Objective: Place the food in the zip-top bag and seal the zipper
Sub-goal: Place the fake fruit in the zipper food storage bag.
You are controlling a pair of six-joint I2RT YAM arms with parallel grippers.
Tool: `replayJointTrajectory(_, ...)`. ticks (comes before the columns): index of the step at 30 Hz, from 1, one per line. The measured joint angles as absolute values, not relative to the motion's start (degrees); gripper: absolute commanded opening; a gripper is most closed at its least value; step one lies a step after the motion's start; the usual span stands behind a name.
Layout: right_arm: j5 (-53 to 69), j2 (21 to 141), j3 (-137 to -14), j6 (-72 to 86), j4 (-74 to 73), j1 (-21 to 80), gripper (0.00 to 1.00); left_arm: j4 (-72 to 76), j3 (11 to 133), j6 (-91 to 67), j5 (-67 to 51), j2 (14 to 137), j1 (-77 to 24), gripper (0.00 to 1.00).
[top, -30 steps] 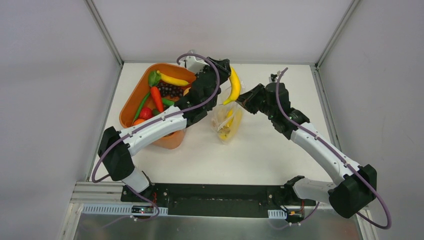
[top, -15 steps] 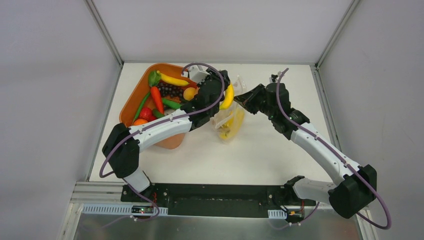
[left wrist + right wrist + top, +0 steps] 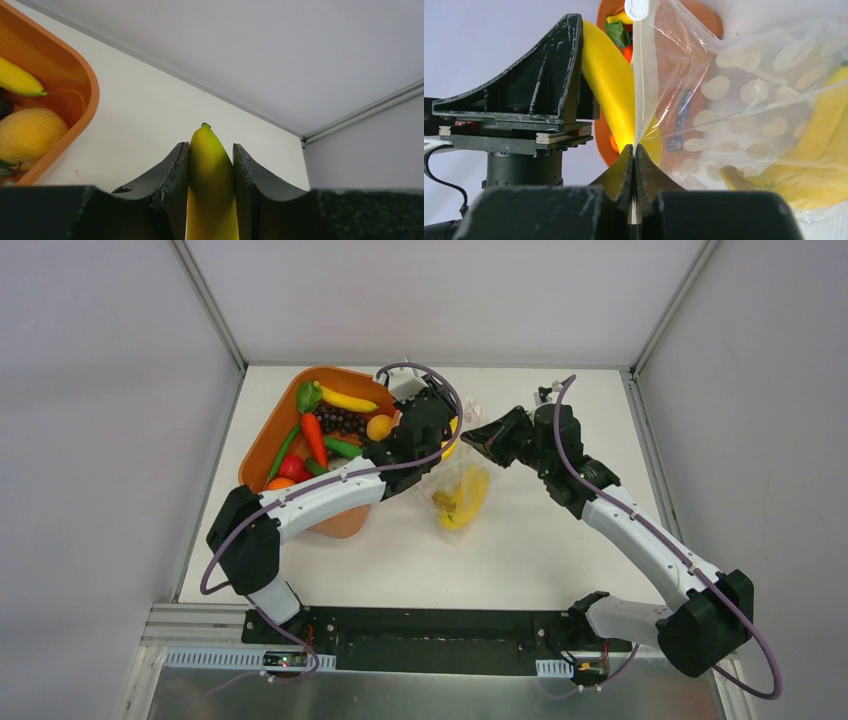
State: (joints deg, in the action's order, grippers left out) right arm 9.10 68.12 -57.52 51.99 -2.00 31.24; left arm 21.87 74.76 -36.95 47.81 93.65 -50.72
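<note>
White table, centre frame. Left gripper clamps banana: likely rigid, slick, light; mid-body hold. Right gripper pinches zip-top bag rim: probably flimsy film.

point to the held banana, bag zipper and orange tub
yellow plastic toy banana point(image 3: 212, 190), left wrist view, mid body
pale translucent zipper strip point(image 3: 645, 75), right wrist view, mid strip
orange plastic tub point(image 3: 272, 435), top view, left wall

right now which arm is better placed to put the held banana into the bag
Left. Its jaws clamp the banana at the mouth of the zip-top bag, while the right arm's jaws are shut on the zipper edge, holding it up.
</note>
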Motion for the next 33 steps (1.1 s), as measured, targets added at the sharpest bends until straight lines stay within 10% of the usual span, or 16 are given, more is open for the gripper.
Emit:
replayJointTrajectory(12, 12.62, 68.34, -57.52, 55.86, 0.27, 29.21, 0.00, 20.25, 80.38, -27.38, 52.03, 97.82, -55.09, 0.32)
replayJointTrajectory(23, 12.73, 68.31, -55.94, 57.36, 2.22, 27.97, 0.00, 18.46, 80.38, -25.52, 52.60, 98.10, -55.92, 0.85)
replayJointTrajectory(33, 14.72, 67.53, -52.36, 58.46, 4.10, 23.77, 0.00, 16.71, 75.29, -18.09, 48.40, 85.82, -55.59, 0.90)
